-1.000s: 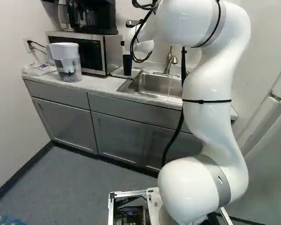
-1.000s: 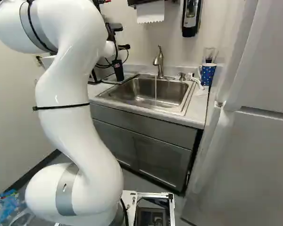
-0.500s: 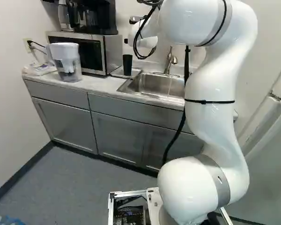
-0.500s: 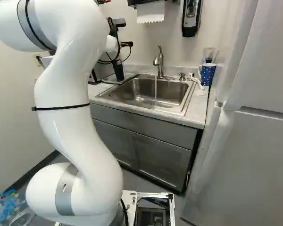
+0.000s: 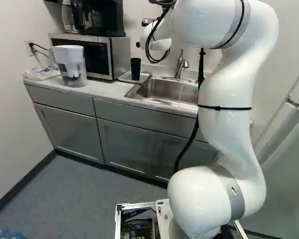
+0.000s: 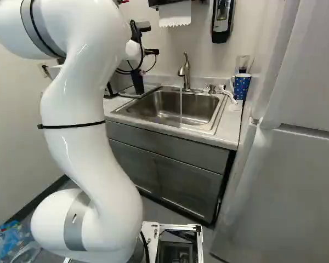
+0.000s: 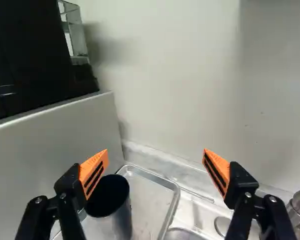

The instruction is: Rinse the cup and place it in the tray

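Above the tray [image 7: 152,200], at twelve o'clock from the base joint, the end effector [image 7: 155,155] hangs with its two orange-padded fingers spread wide, released and carrying nothing. The task's cup [image 7: 110,205], a dark tumbler, stands upright in the tray with its mouth up, close by one finger; whether the two touch cannot be told. The placing looks done, so the step in hand is probably the withdrawal. To do it well, the end effector should keep its spread and ease back along its own line, with no sweep towards nine o'clock, where the near finger could catch the rim and tip the cup. Once clear, it can lift away. Behind it the arm [image 5: 222,129] climbs from the joint in a tall S, its elbow high, its forearm reaching ahead over the counter [image 5: 102,88] to a wrist near the wall. The microwave [image 5: 94,56] sits at eleven o'clock, close to the tray, leaving little spare room on that side. Towards one o'clock lies the sink [image 6: 170,104], where the faucet [image 6: 184,71] runs a thin stream; farther round is a dotted mug [image 6: 242,86].
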`<state>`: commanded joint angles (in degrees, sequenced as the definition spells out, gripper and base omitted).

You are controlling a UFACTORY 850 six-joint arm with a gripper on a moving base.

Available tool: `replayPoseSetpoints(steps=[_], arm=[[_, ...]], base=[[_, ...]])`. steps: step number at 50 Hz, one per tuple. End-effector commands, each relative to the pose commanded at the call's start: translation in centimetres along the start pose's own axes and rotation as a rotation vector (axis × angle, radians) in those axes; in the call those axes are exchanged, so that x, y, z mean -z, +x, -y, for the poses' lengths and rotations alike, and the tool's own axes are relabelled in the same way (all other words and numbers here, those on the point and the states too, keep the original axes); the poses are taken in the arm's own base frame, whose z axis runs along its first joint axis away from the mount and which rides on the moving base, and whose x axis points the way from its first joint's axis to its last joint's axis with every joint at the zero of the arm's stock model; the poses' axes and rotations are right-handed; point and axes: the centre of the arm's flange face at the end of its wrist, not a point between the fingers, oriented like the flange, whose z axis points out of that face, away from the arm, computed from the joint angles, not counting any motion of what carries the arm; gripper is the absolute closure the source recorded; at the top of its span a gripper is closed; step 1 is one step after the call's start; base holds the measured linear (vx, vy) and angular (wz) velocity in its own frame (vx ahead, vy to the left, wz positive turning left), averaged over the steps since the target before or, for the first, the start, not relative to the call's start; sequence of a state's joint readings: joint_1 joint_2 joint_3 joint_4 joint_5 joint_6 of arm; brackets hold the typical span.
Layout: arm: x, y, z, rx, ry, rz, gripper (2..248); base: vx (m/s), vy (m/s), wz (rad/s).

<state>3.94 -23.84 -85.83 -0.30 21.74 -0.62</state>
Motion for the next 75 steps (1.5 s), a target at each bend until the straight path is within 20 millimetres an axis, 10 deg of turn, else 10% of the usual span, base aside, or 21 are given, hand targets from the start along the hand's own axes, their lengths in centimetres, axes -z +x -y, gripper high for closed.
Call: replayPoseSetpoints(steps=[75], arm=[[2.2,1.5,-7.9,-0.014,-0.115,0.019,3]], base=[[0.0,0.0,0.0]])
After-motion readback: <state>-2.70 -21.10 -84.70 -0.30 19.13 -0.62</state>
